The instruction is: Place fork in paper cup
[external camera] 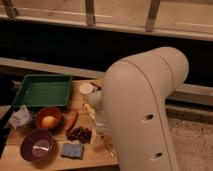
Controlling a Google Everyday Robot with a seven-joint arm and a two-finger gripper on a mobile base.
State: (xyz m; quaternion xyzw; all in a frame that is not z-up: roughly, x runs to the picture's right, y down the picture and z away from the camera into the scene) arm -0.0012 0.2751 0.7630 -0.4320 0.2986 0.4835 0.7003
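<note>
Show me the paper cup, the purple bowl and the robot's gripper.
paper cup (86, 89), camera view, its round top.
purple bowl (29, 150), camera view, its inner wall.
gripper (100, 121), camera view, pale part low over the table (94, 159), beside the big arm (145, 100).

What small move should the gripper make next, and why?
Probably ease the gripper, open and low over the right side of the table, partly behind the arm, down toward the fork, which seems to lie near the front edge, not yet held. The paper cup stands farther back, so grasping comes first.
</note>
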